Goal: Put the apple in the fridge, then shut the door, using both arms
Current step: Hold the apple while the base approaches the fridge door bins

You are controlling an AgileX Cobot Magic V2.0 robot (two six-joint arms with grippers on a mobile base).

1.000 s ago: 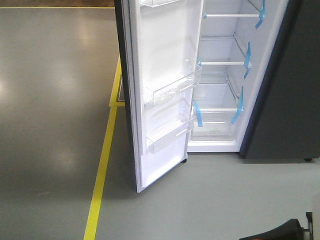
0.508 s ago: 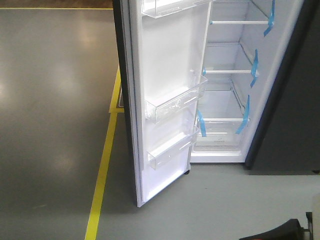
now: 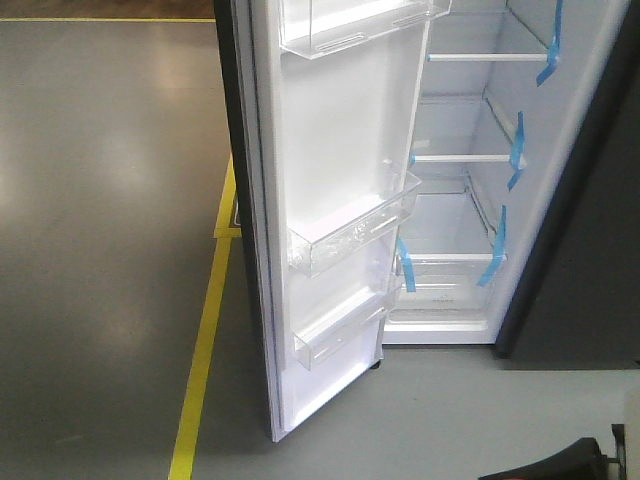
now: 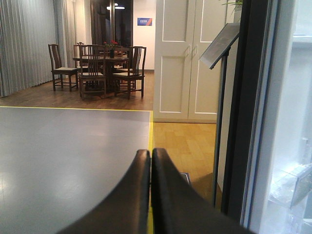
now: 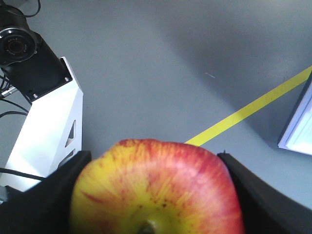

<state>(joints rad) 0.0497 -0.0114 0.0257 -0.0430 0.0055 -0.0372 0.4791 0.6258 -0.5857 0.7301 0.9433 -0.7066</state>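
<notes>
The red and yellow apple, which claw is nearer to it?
Right. The right claw is clamped on the round red-and-yellow apple; the left claw is shut on nothing, with no apple in its view.

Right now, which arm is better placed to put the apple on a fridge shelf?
Right: the right tool is shut on the apple, and the fridge stands open. The left tool is shut, empty, beside the edge of the door, likely better kept for closing it.

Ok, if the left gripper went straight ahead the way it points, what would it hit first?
Nothing near that this view shows: the left gripper points over grey floor toward distant white cabinet doors. The dark edge of the fridge door stands right of that line; depth is unclear.
</notes>
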